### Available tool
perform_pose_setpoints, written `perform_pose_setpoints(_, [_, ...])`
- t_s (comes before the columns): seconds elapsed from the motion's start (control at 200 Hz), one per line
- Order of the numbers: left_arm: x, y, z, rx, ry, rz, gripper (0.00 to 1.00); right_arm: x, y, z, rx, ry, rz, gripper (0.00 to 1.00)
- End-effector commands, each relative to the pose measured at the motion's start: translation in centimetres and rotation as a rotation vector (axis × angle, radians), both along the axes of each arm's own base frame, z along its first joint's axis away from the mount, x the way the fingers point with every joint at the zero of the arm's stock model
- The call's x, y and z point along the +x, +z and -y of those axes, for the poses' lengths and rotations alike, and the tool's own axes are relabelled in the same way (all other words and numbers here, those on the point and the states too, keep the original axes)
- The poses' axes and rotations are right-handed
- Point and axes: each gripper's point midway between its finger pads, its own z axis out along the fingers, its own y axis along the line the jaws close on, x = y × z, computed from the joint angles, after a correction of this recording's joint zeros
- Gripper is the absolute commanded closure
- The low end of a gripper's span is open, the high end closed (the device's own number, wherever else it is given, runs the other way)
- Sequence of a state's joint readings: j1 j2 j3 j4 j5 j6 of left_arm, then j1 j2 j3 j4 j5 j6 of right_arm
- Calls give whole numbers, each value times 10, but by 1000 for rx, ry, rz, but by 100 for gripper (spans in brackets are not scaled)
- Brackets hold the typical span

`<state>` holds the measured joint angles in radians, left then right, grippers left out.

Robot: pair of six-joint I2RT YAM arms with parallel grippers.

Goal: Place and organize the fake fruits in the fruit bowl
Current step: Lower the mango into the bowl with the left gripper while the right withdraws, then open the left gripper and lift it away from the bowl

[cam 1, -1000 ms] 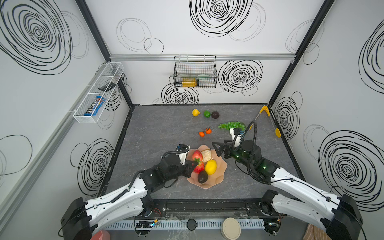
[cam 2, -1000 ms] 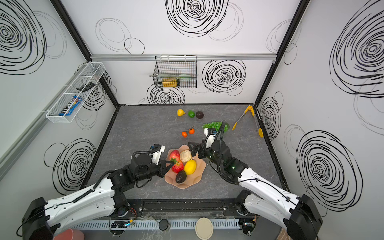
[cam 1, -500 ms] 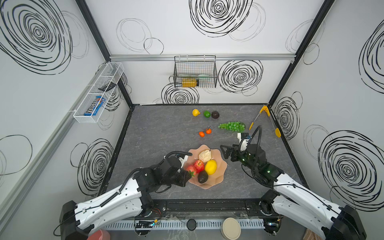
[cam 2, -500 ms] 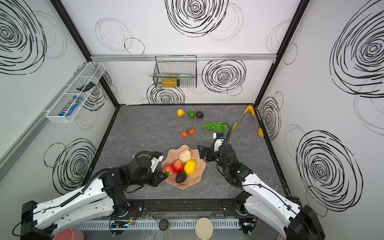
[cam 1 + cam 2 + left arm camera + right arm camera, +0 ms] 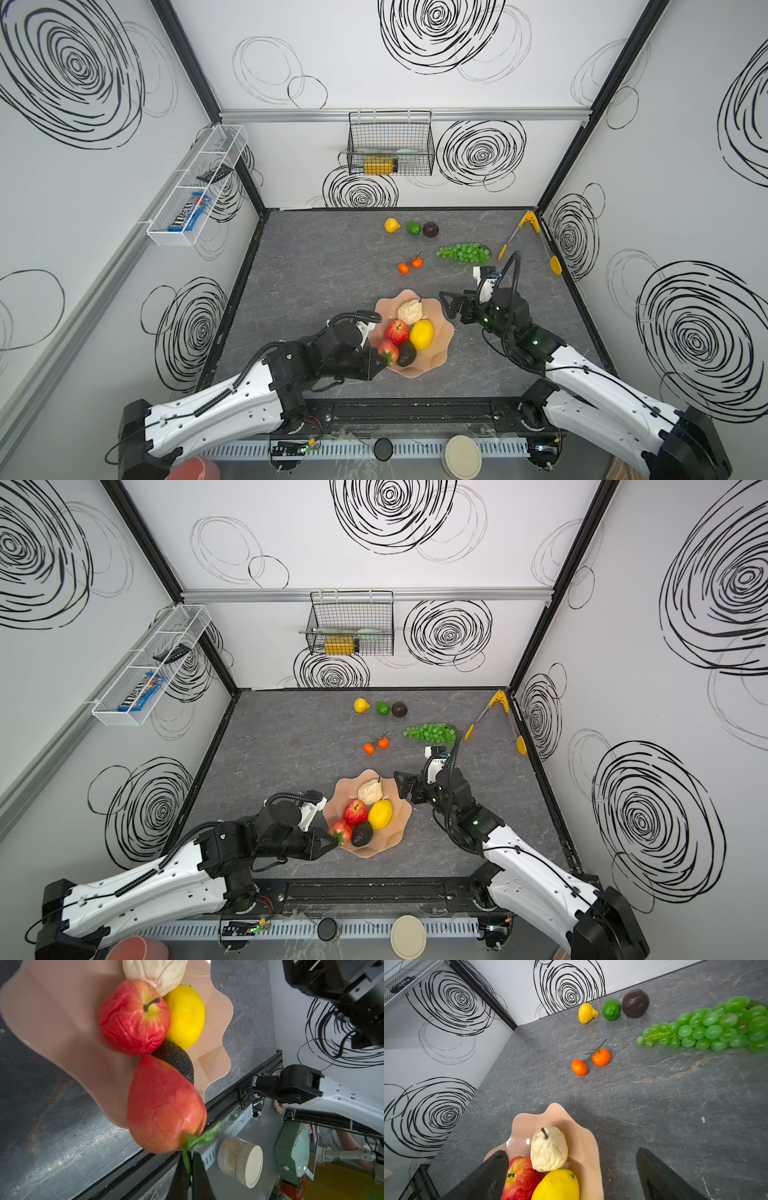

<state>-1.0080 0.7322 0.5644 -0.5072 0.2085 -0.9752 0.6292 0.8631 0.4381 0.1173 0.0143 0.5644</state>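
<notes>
The left pincer (image 5: pixel 188 1169) is pressed together on the green leaf stem (image 5: pixel 199 1138) of a glossy red-orange pear-shaped plastic fruit (image 5: pixel 164 1105), which hangs over the near rim of the wide peach-pink scalloped fruit bowl (image 5: pixel 436 361), at about 7 o'clock of the bowl in both top views. Just beside it in the bowl lie a dark bumpy avocado (image 5: pixel 406 354), a red apple with a brown stem (image 5: pixel 396 331), a smooth yellow lemon (image 5: pixel 421 333) and a pale cream wrinkled pear (image 5: pixel 410 311), all touching one another.

The right pincer (image 5: pixel 451 306) hovers with its jaws spread wide, holding nothing, at about 2 o'clock of the bowl, just off its rim.

Farther out on the grey stone-patterned worktop (image 5: pixel 324 266), at 12 o'clock of the bowl, lies a pair of small oranges on a twig (image 5: pixel 410 264). At 1 o'clock is a green grape bunch (image 5: pixel 464 252). Near the back wall stand a small yellow lemon (image 5: pixel 392 225), a green lime (image 5: pixel 414 227) and a dark round fruit (image 5: pixel 431 229) in a row. Yellow-tipped tongs (image 5: pixel 517 235) lie at the far right corner.
</notes>
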Motion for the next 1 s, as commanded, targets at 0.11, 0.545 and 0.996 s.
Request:
perform_pose_setpoints(0.11, [-3,-11,5,-6,7,-52,100,2,1,-2,29,1,5,0])
perform_pose_setpoints(0.545, [12,-29,0,14,58,-83,100,-1,-2,-1,30,6,-1,0])
perform_pose_setpoints(0.996, [23,-31,-3,44,68,-79,79,-2,-5,-3,35,9,-9,1])
